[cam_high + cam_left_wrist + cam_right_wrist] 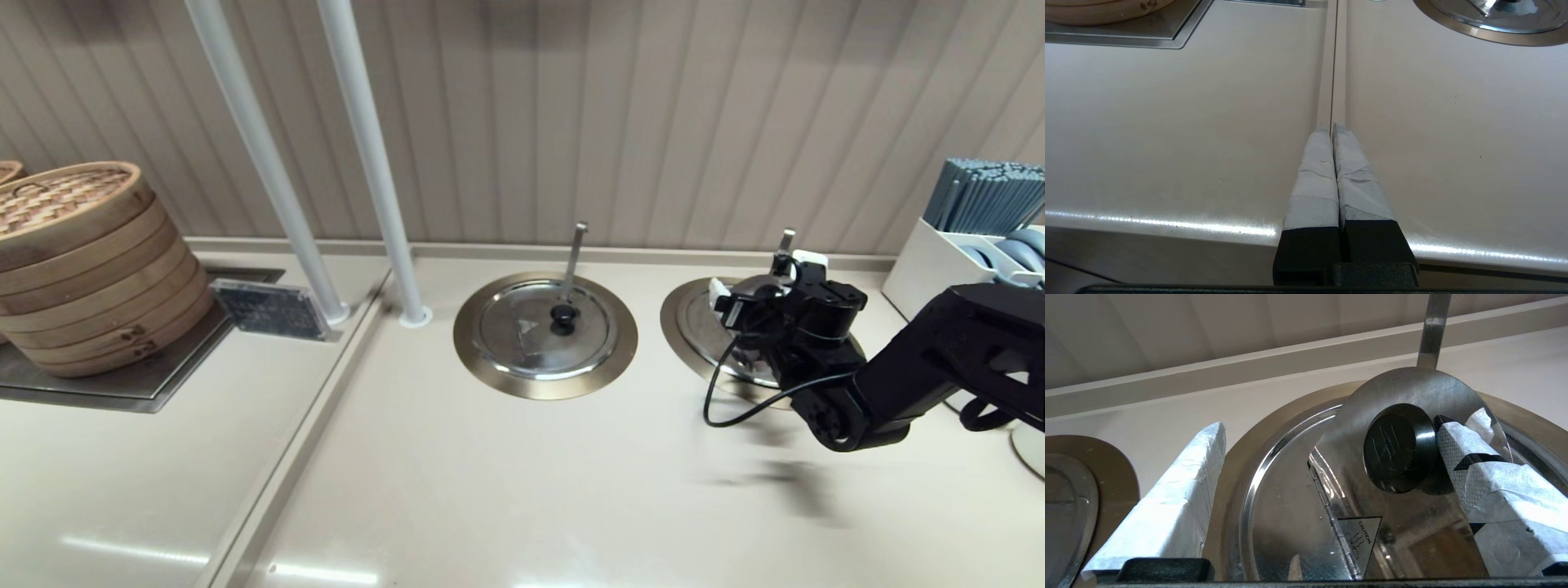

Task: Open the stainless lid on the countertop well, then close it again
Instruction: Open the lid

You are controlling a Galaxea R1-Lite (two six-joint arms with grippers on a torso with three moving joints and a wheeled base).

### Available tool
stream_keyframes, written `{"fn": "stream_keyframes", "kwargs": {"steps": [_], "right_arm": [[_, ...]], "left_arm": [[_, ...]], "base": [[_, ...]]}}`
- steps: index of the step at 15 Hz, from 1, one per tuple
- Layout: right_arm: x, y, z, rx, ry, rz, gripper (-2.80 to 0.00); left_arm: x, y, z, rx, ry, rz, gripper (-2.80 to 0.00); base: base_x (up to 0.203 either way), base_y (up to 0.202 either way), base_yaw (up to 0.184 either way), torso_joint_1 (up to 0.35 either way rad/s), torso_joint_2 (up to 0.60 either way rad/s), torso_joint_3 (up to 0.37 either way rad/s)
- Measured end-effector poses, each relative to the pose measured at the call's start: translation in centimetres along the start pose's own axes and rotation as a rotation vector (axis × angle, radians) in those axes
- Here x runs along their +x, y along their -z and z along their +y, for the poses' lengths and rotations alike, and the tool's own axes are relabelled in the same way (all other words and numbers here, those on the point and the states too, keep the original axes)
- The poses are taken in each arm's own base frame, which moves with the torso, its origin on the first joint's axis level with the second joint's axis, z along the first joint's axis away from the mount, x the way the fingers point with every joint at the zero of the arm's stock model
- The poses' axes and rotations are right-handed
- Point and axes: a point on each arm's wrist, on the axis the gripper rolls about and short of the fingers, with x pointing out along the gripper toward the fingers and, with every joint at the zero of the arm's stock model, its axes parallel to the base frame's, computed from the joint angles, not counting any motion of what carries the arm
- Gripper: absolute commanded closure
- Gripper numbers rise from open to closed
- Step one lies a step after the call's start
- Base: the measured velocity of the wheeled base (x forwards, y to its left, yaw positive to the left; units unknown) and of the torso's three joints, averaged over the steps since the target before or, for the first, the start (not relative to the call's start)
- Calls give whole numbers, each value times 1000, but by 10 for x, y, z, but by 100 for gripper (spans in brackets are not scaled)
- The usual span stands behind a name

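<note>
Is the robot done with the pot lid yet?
Not yet. Half of the stainless lid is tipped up over the countertop well. The open right tool has one finger against the black knob. Laying it flat is left. The left tool is parked, shut.

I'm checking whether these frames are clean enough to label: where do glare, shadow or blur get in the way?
Head view: soft smeared shadows lie on the countertop under the right gripper, plus glare streaks near the front edge. Left wrist view: a bright glare band runs along the counter edge behind the left gripper. Right wrist view: the stainless lid mirrors its surroundings, and the near fingers look soft.
</note>
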Motion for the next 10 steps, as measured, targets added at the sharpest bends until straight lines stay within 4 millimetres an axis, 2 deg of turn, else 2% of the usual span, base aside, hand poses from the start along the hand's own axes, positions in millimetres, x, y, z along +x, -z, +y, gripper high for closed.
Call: {"fn": "stream_keyframes", "kwargs": {"steps": [10], "right_arm": [[-22, 7, 27, -8, -54, 35, -280]], "left_arm": [[0, 0, 0, 0, 0, 0, 0]], "base": [[0, 0, 0, 0, 0, 0]]}}
